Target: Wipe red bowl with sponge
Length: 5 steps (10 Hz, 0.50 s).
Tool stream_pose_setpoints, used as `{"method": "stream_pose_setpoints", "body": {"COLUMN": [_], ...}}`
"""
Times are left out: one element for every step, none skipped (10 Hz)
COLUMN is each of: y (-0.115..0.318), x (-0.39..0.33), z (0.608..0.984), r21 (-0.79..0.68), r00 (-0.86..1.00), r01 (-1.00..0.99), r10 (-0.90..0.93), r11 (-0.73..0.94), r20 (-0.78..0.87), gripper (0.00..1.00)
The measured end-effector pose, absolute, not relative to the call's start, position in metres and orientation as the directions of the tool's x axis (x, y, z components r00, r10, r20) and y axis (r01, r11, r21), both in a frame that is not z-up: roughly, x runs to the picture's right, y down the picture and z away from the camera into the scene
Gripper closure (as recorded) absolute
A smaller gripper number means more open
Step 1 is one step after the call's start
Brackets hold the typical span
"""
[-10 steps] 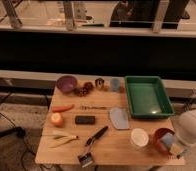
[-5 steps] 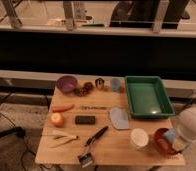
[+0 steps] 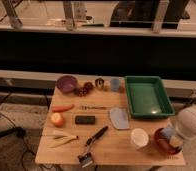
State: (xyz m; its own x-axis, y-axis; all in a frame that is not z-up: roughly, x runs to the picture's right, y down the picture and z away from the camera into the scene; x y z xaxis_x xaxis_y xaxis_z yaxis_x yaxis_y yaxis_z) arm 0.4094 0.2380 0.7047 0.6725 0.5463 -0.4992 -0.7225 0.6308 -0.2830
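Sponge (image 3: 166, 133) apparently clamped in gripper (image 3: 172, 138) jaws, inside red bowl (image 3: 161, 146).

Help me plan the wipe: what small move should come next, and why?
Probably sweep the sponge a short way around inside the red bowl. The gripper, at the front right corner of the table, seems shut on the sponge, which sits in the bowl, so rubbing is what remains.

We note a robotics lab, prop-laden wooden table (image 3: 116, 146), railing posts (image 3: 68, 14) at 12 o'clock, robot gripper (image 3: 169, 137) at 4 o'clock in the red bowl (image 3: 160, 143).
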Motion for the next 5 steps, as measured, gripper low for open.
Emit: {"method": "stream_pose_setpoints", "body": {"y": [0.235,0.234,0.233,0.232,0.232], "x": [0.404,0.401,0.398,0.395,0.392], "z": [0.709,0.711,0.713,0.715,0.715], "r21": [-0.291,-0.298,-0.305,-0.314,-0.322], "r00": [0.684,0.691,0.699,0.707,0.712], "r01": [-0.714,-0.709,-0.703,-0.698,-0.695], "r10": [0.547,0.547,0.547,0.549,0.550], "r11": [0.637,0.639,0.642,0.643,0.643], "r20": [-0.482,-0.471,-0.460,-0.446,-0.437], "gripper": [0.99,0.99,0.99,0.99,0.99]}}
